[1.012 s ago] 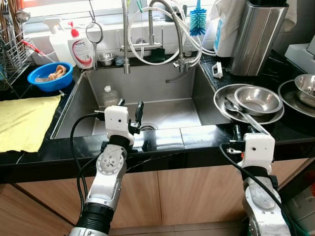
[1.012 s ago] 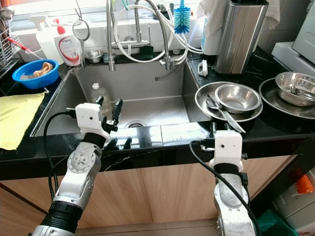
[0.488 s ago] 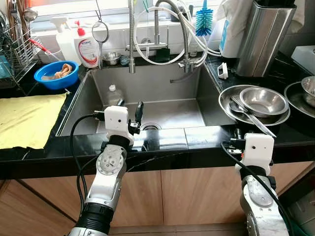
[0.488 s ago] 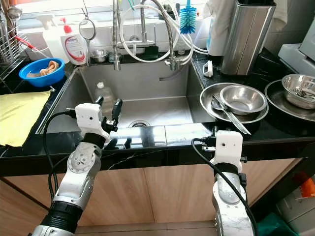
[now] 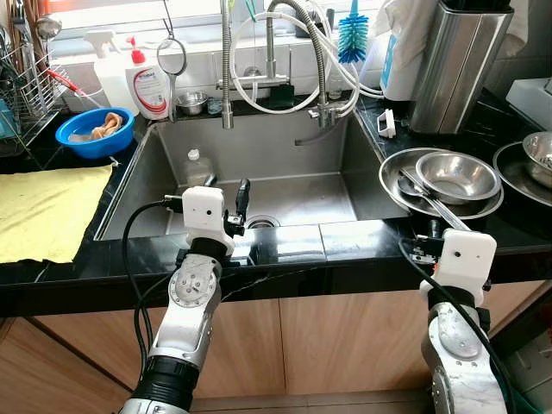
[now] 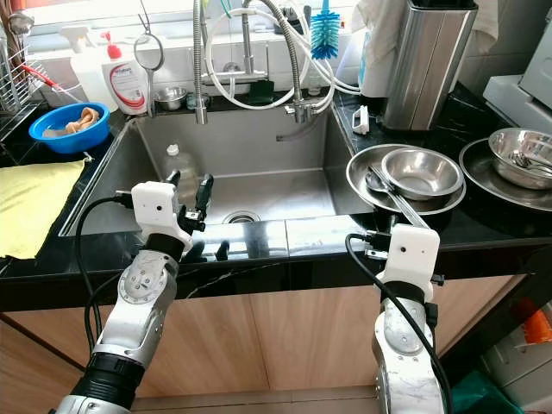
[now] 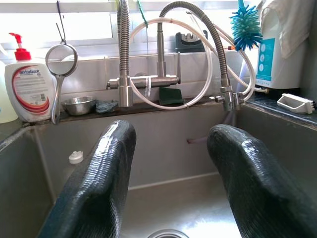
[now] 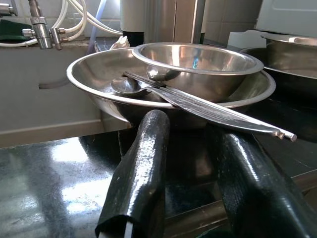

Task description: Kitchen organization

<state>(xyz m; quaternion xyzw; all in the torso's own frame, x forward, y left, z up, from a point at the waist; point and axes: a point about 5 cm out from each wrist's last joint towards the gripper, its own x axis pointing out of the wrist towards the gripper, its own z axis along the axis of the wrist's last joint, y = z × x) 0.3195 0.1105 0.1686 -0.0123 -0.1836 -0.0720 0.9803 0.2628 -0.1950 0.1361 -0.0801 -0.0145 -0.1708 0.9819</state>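
Reaching over the front lip of the black counter (image 5: 285, 244), the left gripper (image 5: 226, 191) hangs above the steel sink (image 5: 259, 172) with its two black fingers (image 7: 96, 188) spread wide and nothing between them. Just beyond that gripper, on the sink floor, stands a small clear bottle (image 5: 197, 167) with a white cap, and the drain (image 5: 260, 222) lies close beside its right finger. Farther ahead of it, past the back wall of the sink, rise the coiled faucet hoses (image 7: 163, 54), with a soap dispenser (image 7: 27, 87) and a hanging strainer (image 7: 62, 62) off to its left side, and a blue bottle brush (image 7: 246, 25) to its right.

The right gripper (image 8: 193, 163) sits low at the counter edge, its fingers (image 8: 141, 168) parted with empty space between them. Directly ahead of it, near but not touching, rests a wide steel plate (image 8: 89, 82) holding a smaller steel bowl (image 8: 198, 57), a spoon (image 8: 126, 85) and a long flat utensil (image 8: 218, 111) whose handle juts out over the rim toward the gripper. Another steel bowl (image 5: 539, 151) on a plate lies farther to this gripper's right, and a tall steel canister (image 5: 453, 65) stands behind the dishes.

Well to the left of the left gripper, a yellow cloth (image 5: 43, 211) lies spread on the counter, with a blue bowl (image 5: 90, 134) behind it
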